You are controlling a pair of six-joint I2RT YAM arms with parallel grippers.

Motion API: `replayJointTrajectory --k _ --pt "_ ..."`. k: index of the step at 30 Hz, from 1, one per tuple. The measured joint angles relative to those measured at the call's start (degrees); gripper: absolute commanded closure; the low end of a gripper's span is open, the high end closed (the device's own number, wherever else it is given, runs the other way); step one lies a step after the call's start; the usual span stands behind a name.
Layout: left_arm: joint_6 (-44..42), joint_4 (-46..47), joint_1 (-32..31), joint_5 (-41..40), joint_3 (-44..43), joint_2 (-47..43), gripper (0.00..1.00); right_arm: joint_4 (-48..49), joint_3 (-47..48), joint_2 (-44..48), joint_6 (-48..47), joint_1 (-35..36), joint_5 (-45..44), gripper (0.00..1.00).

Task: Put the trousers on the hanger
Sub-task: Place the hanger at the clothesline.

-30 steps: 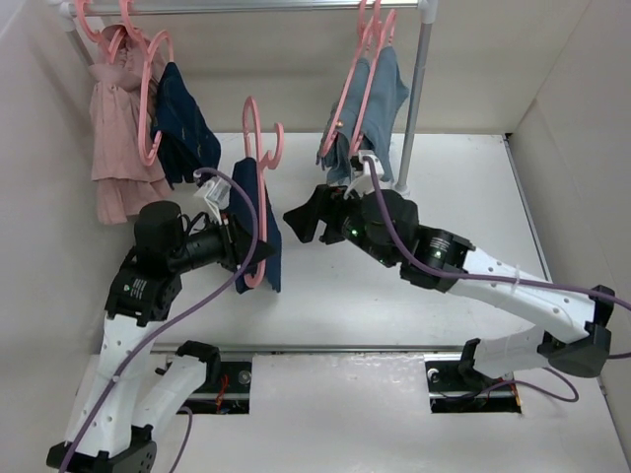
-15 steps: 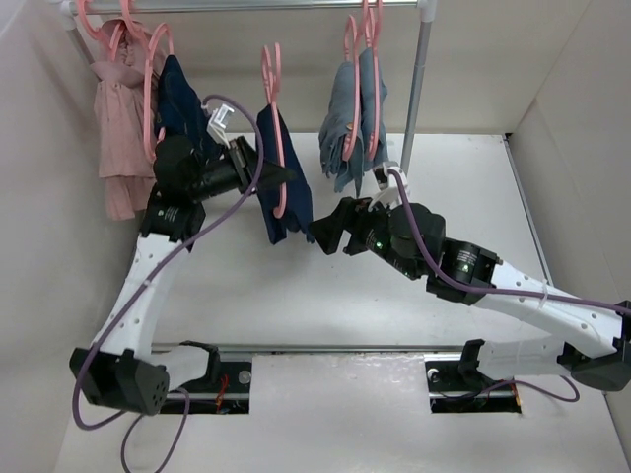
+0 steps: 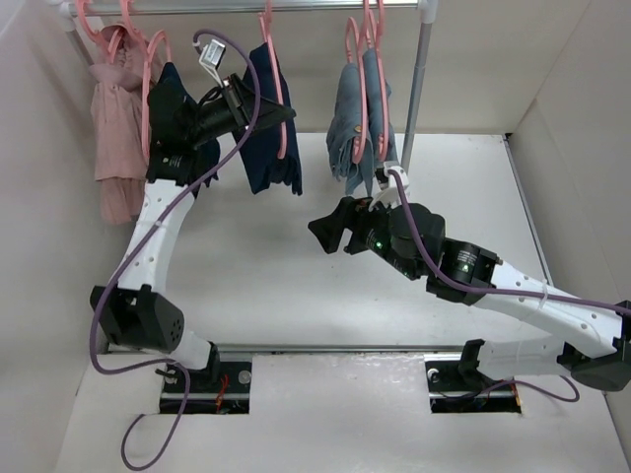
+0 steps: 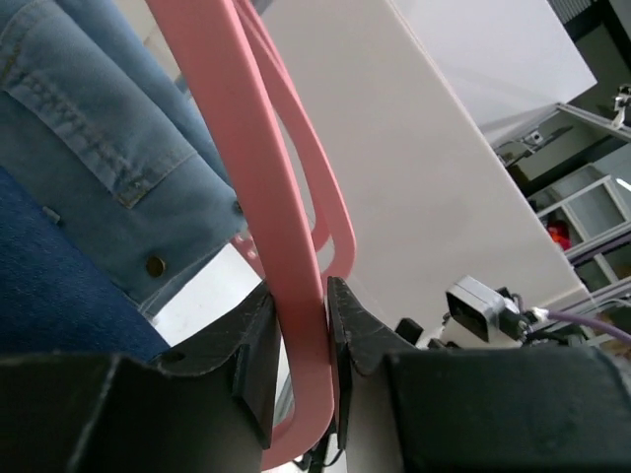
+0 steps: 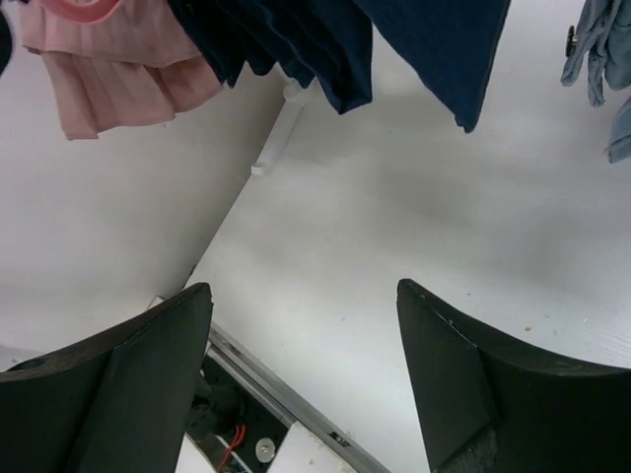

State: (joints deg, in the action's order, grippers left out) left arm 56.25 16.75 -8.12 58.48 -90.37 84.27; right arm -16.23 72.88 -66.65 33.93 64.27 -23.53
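The dark navy trousers (image 3: 268, 123) hang folded over a pink hanger (image 3: 285, 118), raised to the rail (image 3: 246, 5) at the back. My left gripper (image 3: 281, 116) is shut on the hanger's side; in the left wrist view the pink bar (image 4: 296, 325) sits clamped between both fingers, and the navy denim (image 4: 59, 296) fills the lower left. My right gripper (image 3: 325, 229) is open and empty, well above the table, right of and below the trousers. In the right wrist view the trousers' hems (image 5: 434, 49) hang above its spread fingers.
Light blue jeans (image 3: 360, 118) hang on pink hangers right of the trousers, next to the rack's post (image 3: 414, 94). A pink garment (image 3: 118, 128) and a smaller dark navy garment (image 3: 173, 108) hang at the left. White walls enclose the table (image 3: 296, 286).
My left arm has lifted the hanger with the trousers up and back, from mid-table height to the rail. My right gripper has barely moved and stays open.
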Motion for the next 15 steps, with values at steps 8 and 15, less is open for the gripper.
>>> replayJointTrajectory --k 8,15 --pt "2.91 1.36 0.37 0.63 -0.46 5.64 1.00 -0.26 0.02 0.00 -1.42 0.00 -0.81 0.19" --pt "4.31 2.34 0.33 2.23 0.11 7.08 0.80 -0.31 0.02 0.00 -1.64 0.00 -1.01 0.19"
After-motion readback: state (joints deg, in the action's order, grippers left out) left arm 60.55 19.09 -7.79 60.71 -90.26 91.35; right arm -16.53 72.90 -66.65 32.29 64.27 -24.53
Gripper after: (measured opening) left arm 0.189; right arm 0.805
